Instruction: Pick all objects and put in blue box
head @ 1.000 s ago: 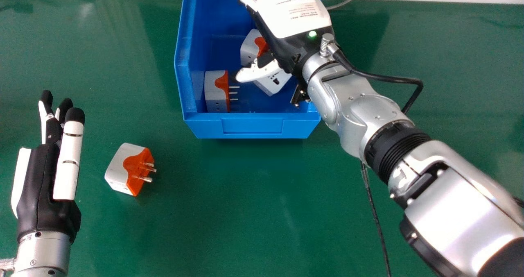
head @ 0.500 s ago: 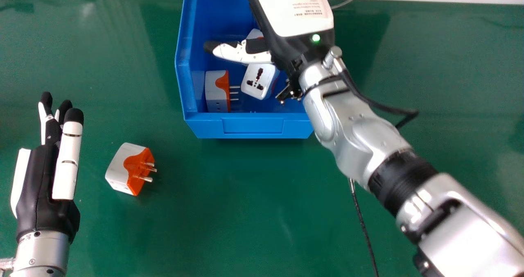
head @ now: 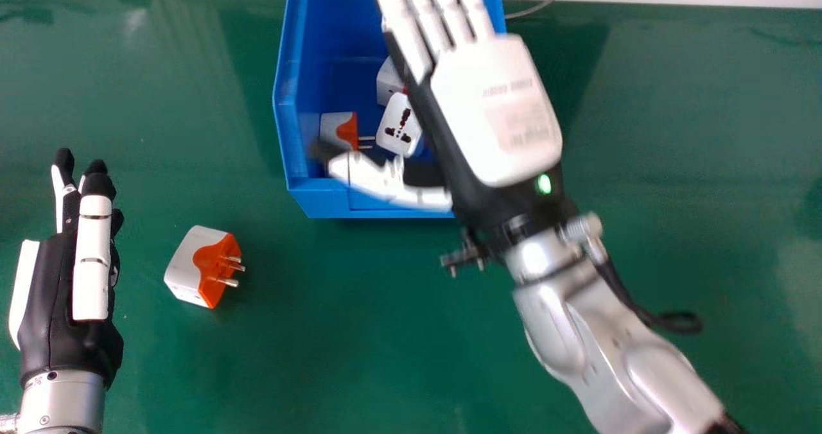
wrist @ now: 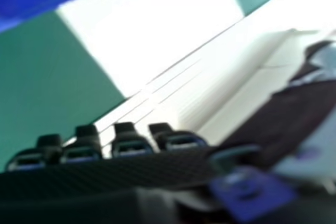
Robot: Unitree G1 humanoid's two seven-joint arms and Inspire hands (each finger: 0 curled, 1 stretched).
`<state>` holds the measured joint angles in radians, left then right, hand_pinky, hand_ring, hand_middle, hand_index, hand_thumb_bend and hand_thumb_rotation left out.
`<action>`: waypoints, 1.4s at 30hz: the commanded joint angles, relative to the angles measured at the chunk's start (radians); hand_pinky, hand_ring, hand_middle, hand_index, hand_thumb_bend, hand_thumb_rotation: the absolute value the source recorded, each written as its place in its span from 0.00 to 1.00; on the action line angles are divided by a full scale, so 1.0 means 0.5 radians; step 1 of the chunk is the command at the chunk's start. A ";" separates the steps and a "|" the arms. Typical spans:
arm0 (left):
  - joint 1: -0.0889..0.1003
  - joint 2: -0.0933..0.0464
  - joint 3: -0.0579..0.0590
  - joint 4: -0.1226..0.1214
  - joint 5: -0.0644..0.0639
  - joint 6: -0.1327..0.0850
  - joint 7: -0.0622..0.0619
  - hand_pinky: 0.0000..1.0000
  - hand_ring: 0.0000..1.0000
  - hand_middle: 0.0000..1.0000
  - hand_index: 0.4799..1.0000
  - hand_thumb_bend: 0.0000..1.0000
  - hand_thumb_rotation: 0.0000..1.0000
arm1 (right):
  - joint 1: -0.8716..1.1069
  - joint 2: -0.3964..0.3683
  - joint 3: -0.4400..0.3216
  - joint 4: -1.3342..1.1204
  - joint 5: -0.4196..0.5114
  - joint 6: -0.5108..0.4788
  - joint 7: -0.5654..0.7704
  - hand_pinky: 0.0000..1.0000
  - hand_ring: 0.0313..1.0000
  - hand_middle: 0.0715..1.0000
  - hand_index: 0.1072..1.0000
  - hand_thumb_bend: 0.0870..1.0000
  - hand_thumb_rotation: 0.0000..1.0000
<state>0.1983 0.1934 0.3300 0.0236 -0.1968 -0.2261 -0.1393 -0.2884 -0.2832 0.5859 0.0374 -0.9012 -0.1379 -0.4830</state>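
The right robot hand [head: 494,113] slants over the right side of the blue box [head: 287,113], opened wide, its fingers straight and pointing toward the box's far end. Its thumb sticks out across the box's near wall, and it has hold of nothing. Four plug adapters can be seen. Three lie inside the box: one white-and-orange adapter [head: 332,124] by the left wall, its pins facing right; one white socket-faced adapter [head: 398,124] to the right of it; and one partly hidden adapter [head: 387,82] just beyond that. The fourth adapter [head: 204,264], white and orange, sits on the green worktop [head: 289,357], outside the box, near and to the left, pins facing right. Farther left of the box is the left robot hand [head: 54,299], open and empty, fingers extended. One grey cable [head: 549,0] runs beyond the box's right side.
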 commanded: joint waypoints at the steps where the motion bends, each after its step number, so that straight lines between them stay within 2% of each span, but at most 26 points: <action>1: 0.013 -0.007 0.016 -0.038 -0.001 -0.053 0.009 1.00 1.00 1.00 0.97 0.43 1.00 | 0.077 -0.050 -0.004 -0.119 0.016 -0.136 0.022 1.00 1.00 1.00 1.00 0.29 0.85; 2: 0.010 -0.009 0.016 -0.036 -0.002 -0.057 0.010 1.00 1.00 1.00 0.97 0.42 1.00 | 0.118 -0.078 0.000 -0.135 0.010 -0.194 0.024 0.99 1.00 1.00 0.99 0.29 0.83; 3: 0.009 -0.013 0.017 -0.038 -0.011 -0.053 0.009 1.00 1.00 1.00 0.97 0.42 1.00 | 0.154 -0.105 0.004 -0.149 -0.003 -0.243 0.031 0.94 0.99 0.99 0.98 0.31 0.84; 5: 0.008 -0.021 0.018 -0.049 -0.023 -0.032 0.013 1.00 1.00 1.00 0.97 0.42 1.00 | 0.222 -0.160 0.010 -0.182 -0.023 -0.331 0.068 0.95 1.00 1.00 0.99 0.30 0.87; 8: 0.013 -0.025 0.018 -0.065 -0.014 -0.009 0.025 1.00 1.00 1.00 0.97 0.42 1.00 | 0.270 -0.202 0.014 -0.184 -0.045 -0.441 0.100 0.92 0.99 1.00 0.98 0.30 0.87; 11: 0.011 -0.027 0.018 -0.062 -0.012 -0.025 0.023 1.00 1.00 1.00 0.97 0.43 1.00 | 0.273 -0.220 0.024 -0.141 -0.027 -0.552 0.156 0.93 1.00 1.00 0.98 0.30 0.86; 15: 0.001 -0.042 0.019 -0.060 -0.018 -0.034 0.032 1.00 1.00 0.99 0.95 0.43 1.00 | 0.220 -0.207 0.049 -0.024 -0.067 -0.693 0.146 0.97 1.00 1.00 0.98 0.30 0.86; 21: -0.013 -0.069 0.013 -0.059 -0.015 -0.037 0.048 1.00 1.00 0.99 0.95 0.44 1.00 | 0.061 -0.152 0.093 0.099 -0.110 -0.779 0.284 1.00 1.00 1.00 1.00 0.31 0.88; 24: -0.005 -0.095 0.006 -0.091 -0.009 -0.016 0.079 1.00 1.00 0.99 0.94 0.41 1.00 | -0.046 -0.096 0.122 0.162 -0.138 -0.773 0.368 0.99 1.00 1.00 1.00 0.32 0.84; 28: 0.010 -0.113 -0.008 -0.137 0.021 0.018 0.124 1.00 1.00 0.98 0.91 0.40 1.00 | -0.202 -0.008 0.160 0.240 -0.215 -0.725 0.478 0.92 0.99 1.00 0.99 0.34 0.81; 30: 0.017 -0.118 -0.011 -0.147 0.031 0.014 0.135 1.00 1.00 0.98 0.93 0.40 1.00 | -0.297 0.053 0.186 0.325 -0.257 -0.700 0.497 0.85 0.96 0.98 0.97 0.35 0.79; 32: 0.029 -0.126 -0.014 -0.162 0.042 0.016 0.151 1.00 1.00 0.99 0.94 0.40 1.00 | -0.383 0.106 0.206 0.402 -0.283 -0.670 0.533 0.84 0.95 0.97 0.95 0.35 0.78; 34: 0.041 -0.128 -0.016 -0.180 0.043 0.034 0.157 1.00 1.00 0.99 0.96 0.40 1.00 | -0.468 0.161 0.224 0.496 -0.287 -0.655 0.546 0.82 0.94 0.96 0.94 0.36 0.75; 38: 0.055 -0.132 -0.015 -0.215 0.026 0.069 0.159 1.00 1.00 1.00 0.99 0.40 1.00 | -0.639 0.253 0.269 0.671 -0.328 -0.616 0.562 0.81 0.92 0.94 0.90 0.37 0.71; 42: 0.060 -0.138 -0.012 -0.228 0.036 0.081 0.173 1.00 1.00 1.00 0.99 0.39 1.00 | -0.842 0.369 0.329 0.933 -0.372 -0.578 0.548 0.78 0.91 0.93 0.89 0.38 0.66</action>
<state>0.2256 0.1263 0.3207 -0.0623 -0.1781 -0.1817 -0.0594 -0.6514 -0.1316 0.7427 0.4818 -1.0790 -0.4334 -0.2008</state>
